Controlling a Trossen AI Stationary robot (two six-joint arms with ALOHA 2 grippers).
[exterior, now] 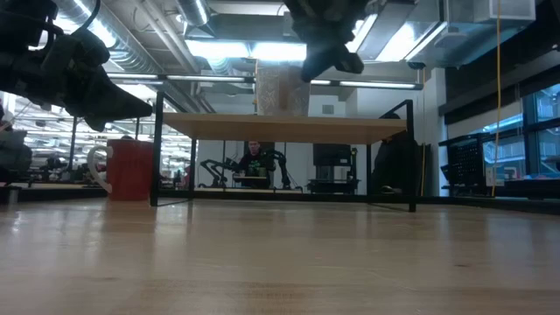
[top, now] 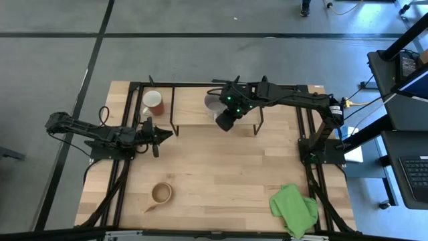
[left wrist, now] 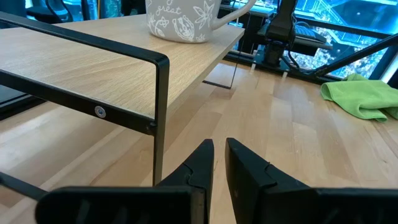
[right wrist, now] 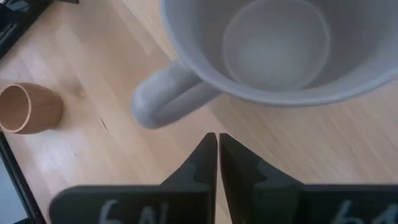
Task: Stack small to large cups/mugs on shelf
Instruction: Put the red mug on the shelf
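- I am holding my right gripper (top: pixel 225 122) over the front edge of the shelf (top: pixel 194 115), just beside the grey mug (top: pixel 212 103); its fingers (right wrist: pixel 205 163) are nearly touching each other and are grasping nothing.
- The grey mug is standing upright on the shelf board, its handle (right wrist: pixel 163 94) pointing toward my right gripper, which is hanging just above and clear of it.
- I am keeping my left gripper (top: pixel 164 134) low over the counter (top: pixel 221 174) at the shelf's left end, its fingers (left wrist: pixel 198 168) close together with a narrow gap and nothing between them.
- The red mug (top: pixel 153 102) with its cream inside is standing upright on the counter at the shelf's left end, beside the black leg, not on the board.
- The small tan wooden cup (top: pixel 161 193) is sitting on the counter near the front edge, well apart from the shelf.
- A green cloth (top: pixel 294 209) is lying at the counter's front right corner.
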